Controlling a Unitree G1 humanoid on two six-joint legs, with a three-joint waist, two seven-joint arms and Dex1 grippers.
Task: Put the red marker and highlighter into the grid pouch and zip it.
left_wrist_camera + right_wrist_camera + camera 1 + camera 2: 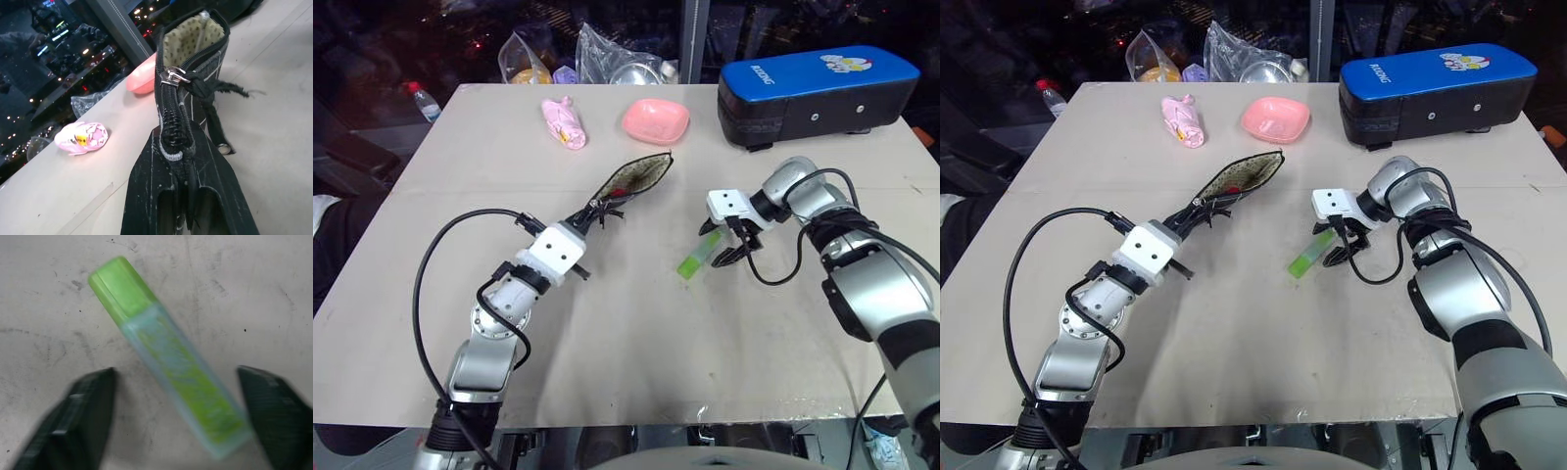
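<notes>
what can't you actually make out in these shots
- Red marker: a red speck inside the grid pouch in the left eye view; the pouch wall hides the rest.
- Highlighter: its cap end is blurred in the right wrist view, so contact with the right gripper is unclear.
- Plastic bags at the table's far edge: contents too small and dark.

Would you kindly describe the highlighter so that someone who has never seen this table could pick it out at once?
On the pale table, look below the big blue-topped case, to the open right gripper. Lying flat on the table between its black fingers is the highlighter, a short chunky stick with a solid lime-green cap and a paler see-through body. Nothing else on the table is green.
</notes>
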